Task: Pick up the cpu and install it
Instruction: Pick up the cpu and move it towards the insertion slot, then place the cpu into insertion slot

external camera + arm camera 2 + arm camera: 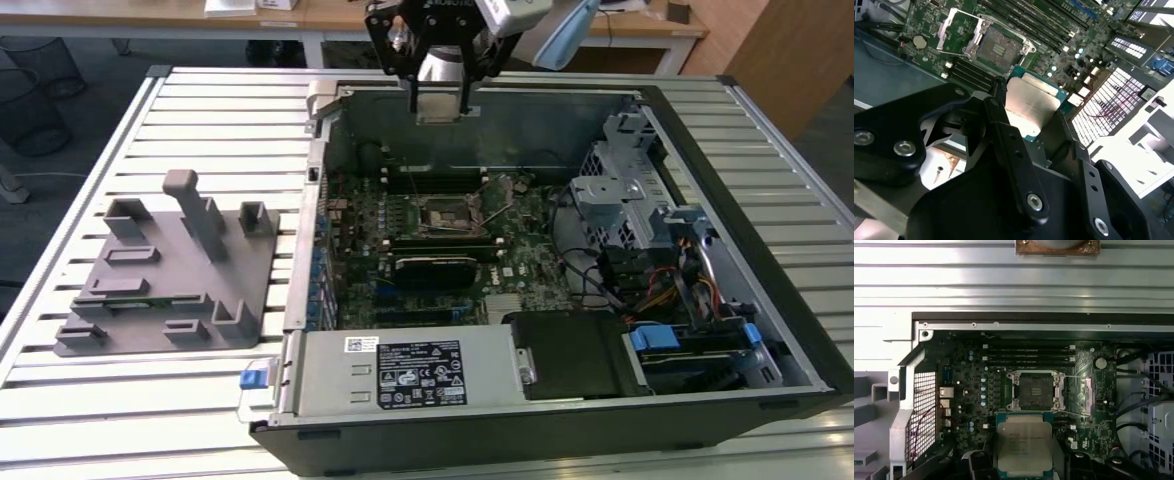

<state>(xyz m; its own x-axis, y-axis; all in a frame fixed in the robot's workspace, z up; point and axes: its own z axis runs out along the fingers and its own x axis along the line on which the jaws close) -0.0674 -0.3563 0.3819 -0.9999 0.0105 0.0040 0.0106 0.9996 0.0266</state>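
**Now: cpu (1034,107) clamped in the gripper (1029,100), clear of the socket (996,47)**

You have the gripper (442,108) closed on the cpu, one black finger (1004,125) on each of two opposite edges. In the second wrist view the chip's pale silver top faces the camera and its thin green rim shows along the far edge. In the first wrist view the cpu (1025,445) sits square between the fingers (979,462), metal top in full view.

Look past the chip in both wrist views and you find the socket (1035,391) open. Its cover plate (1086,395) is swung back to one side and the contact field is bare. The cpu is apart from the socket and does not touch it or the motherboard (969,405). The dark memory slots (1029,354) run alongside the socket on the side away from the chip.

In the exterior view the gripper hangs high over the far wall of the open computer case (787,340), well above the board. The socket (445,212) lies nearer the camera than the gripper, roughly in the middle of the board. A grey power supply box (400,375) with a black-and-white label fills the near corner of the case.

The case lies on the ribbed metal tabletop (200,110). A grey holder block (167,290) with upright pegs stands on the tabletop beside the case, on the exterior view's left.
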